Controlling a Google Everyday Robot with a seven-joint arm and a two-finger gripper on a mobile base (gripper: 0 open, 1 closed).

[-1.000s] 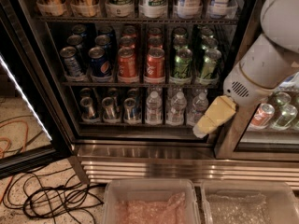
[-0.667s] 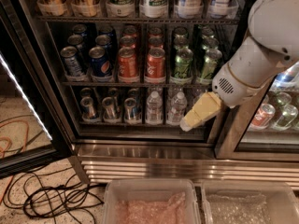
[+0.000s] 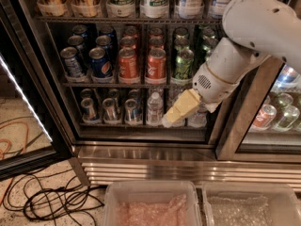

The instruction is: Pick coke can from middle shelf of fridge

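In the fridge (image 3: 146, 161), a coke can (image 3: 127, 63) stands at the front edge of the middle shelf (image 3: 113, 84). A second red one is just beside it on the right, with blue cans (image 3: 99, 62) to the left and green cans (image 3: 184, 64) to the right. The gripper (image 3: 169, 120) hangs lower, before the water bottles (image 3: 154, 108) near the right end of the bottom shelf (image 3: 117, 124), apart from the coke can. If it is open or closed, I cannot tell.

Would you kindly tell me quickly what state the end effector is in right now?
End effector: open or closed cannot be told; it hangs low in front of the water bottles, below the coke cans.
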